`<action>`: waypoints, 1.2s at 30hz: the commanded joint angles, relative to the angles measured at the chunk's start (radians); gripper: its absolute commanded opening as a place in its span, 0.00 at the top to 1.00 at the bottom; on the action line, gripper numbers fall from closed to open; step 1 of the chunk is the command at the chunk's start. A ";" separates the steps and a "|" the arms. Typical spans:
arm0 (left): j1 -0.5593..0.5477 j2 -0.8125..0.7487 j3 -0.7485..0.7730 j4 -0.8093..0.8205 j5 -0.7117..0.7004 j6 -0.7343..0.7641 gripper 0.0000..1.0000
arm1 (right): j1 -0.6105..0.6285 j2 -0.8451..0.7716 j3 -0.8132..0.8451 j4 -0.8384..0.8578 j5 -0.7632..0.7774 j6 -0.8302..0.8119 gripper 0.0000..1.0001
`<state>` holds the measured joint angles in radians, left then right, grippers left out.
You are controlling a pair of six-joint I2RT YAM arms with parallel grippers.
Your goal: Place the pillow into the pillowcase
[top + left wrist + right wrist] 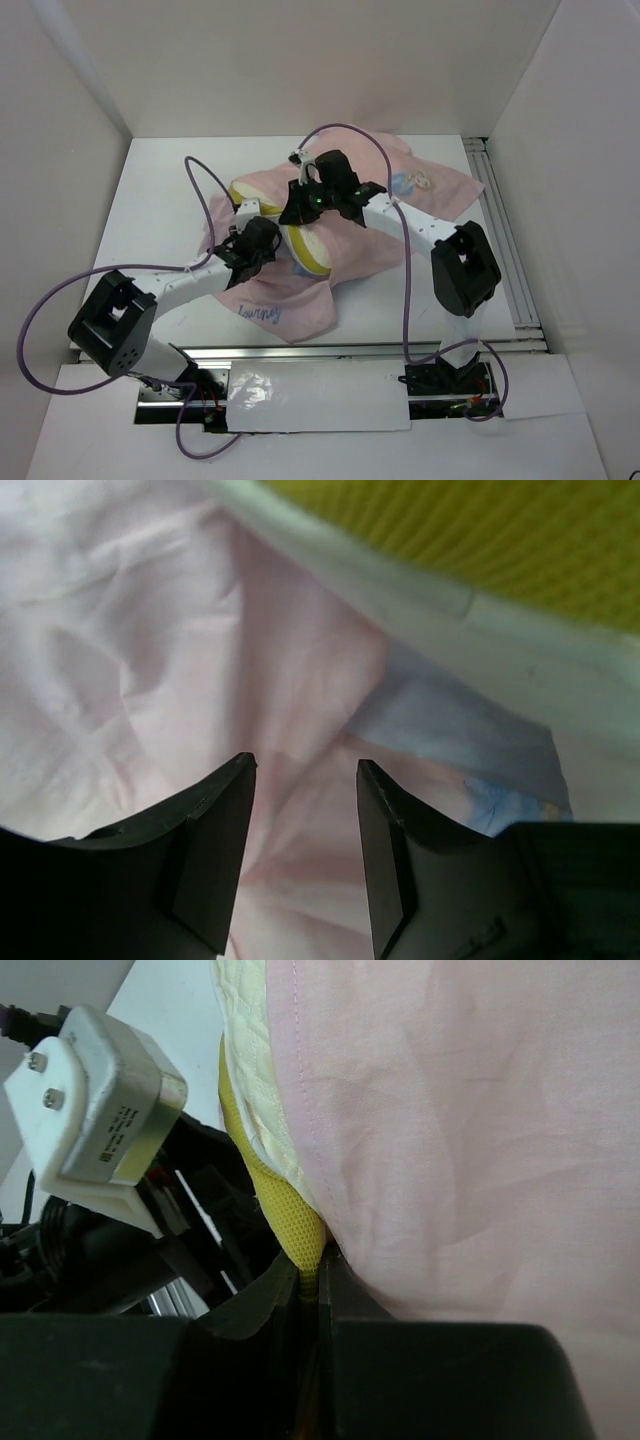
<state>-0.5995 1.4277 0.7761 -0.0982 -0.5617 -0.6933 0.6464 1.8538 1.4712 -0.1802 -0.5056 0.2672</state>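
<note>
Right tool (318,1278) is clamped on the edge of the soft cream-yellow rectangular pillow (283,1210), with the yellow trim pinched between its fingers. The thin pale pink fabric pillowcase (460,1160) lies pressed against that tool's right side. Can't tell if its hem is caught in the pinch too.

Left tool (303,775) is apart with nothing in it, hovering over rumpled pink cloth. A blue printed patch is just ahead of it and the pillow sits beyond that.

The pillow looks only partly in, one end exposed between the two tools.

My read: have the left tool pinch one layer of the pillowcase opening, not both, and lift it before the right tool pushes. Keep the push low and slow along the white table (160,200), or the cloth may bunch ahead of the pillow.
</note>
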 commanded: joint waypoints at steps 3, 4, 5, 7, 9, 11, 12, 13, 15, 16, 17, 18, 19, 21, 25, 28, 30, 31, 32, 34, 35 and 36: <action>-0.017 0.114 0.043 0.154 -0.150 0.054 0.43 | -0.007 -0.018 0.075 0.070 -0.112 0.040 1.00; -0.017 0.134 0.057 0.141 -0.168 0.043 0.43 | -0.007 -0.018 0.075 0.070 -0.122 0.049 1.00; -0.017 0.154 0.080 0.132 -0.194 0.034 0.43 | -0.007 -0.018 0.075 0.070 -0.131 0.049 1.00; -0.017 0.189 0.092 0.158 -0.176 0.063 0.41 | -0.007 -0.018 0.075 0.079 -0.140 0.049 1.00; -0.026 0.223 0.103 0.167 -0.141 0.072 0.41 | -0.007 -0.018 0.086 0.079 -0.140 0.049 1.00; -0.026 0.247 0.112 0.186 -0.141 0.072 0.41 | -0.007 -0.018 0.086 0.079 -0.154 0.049 1.00; -0.026 0.257 0.123 0.186 -0.173 0.061 0.41 | -0.007 -0.018 0.086 0.079 -0.175 0.049 1.00; -0.026 0.269 0.133 0.177 -0.182 0.049 0.41 | -0.007 -0.018 0.086 0.079 -0.175 0.049 1.00; -0.026 0.321 0.184 0.148 -0.205 0.040 0.41 | -0.007 -0.018 0.086 0.079 -0.188 0.058 1.00; -0.026 0.341 0.205 0.122 -0.223 0.028 0.41 | -0.007 -0.018 0.086 0.079 -0.188 0.058 1.00; -0.026 0.364 0.225 0.098 -0.233 0.028 0.45 | -0.007 -0.027 0.086 0.079 -0.188 0.058 1.00; -0.026 0.385 0.267 0.047 -0.233 -0.001 0.46 | -0.016 -0.027 0.086 0.079 -0.188 0.058 1.00; -0.026 0.425 0.287 0.017 -0.233 -0.018 0.48 | -0.016 -0.027 0.086 0.079 -0.188 0.058 1.00; -0.026 0.462 0.333 -0.047 -0.233 -0.053 0.51 | -0.016 -0.036 0.086 0.079 -0.197 0.058 1.00; -0.026 0.514 0.359 -0.126 -0.216 -0.130 0.67 | -0.027 -0.061 0.063 0.091 -0.197 0.058 1.00; -0.008 0.525 0.368 -0.156 -0.190 -0.170 1.00 | -0.027 -0.070 0.054 0.091 -0.206 0.058 1.00; 0.015 0.511 0.368 -0.167 -0.199 -0.205 1.00 | -0.027 -0.080 0.054 0.091 -0.206 0.058 1.00; 0.015 0.499 0.359 -0.179 -0.210 -0.206 1.00 | -0.036 -0.080 0.054 0.091 -0.206 0.058 1.00; 0.015 0.484 0.359 -0.179 -0.219 -0.206 1.00 | -0.036 -0.080 0.054 0.079 -0.192 0.058 1.00; 0.015 0.394 0.342 -0.190 -0.233 -0.206 1.00 | -0.036 -0.080 0.054 0.058 -0.139 0.034 1.00; 0.003 0.349 0.327 -0.172 -0.233 -0.186 1.00 | -0.036 -0.080 0.054 0.033 -0.110 0.033 1.00; 0.003 0.300 0.283 -0.150 -0.233 -0.140 1.00 | -0.036 -0.070 0.054 0.021 -0.081 0.011 1.00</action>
<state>-0.5926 1.8439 1.1156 -0.2062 -0.7494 -0.8467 0.5728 1.8553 1.4822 -0.1883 -0.5365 0.2565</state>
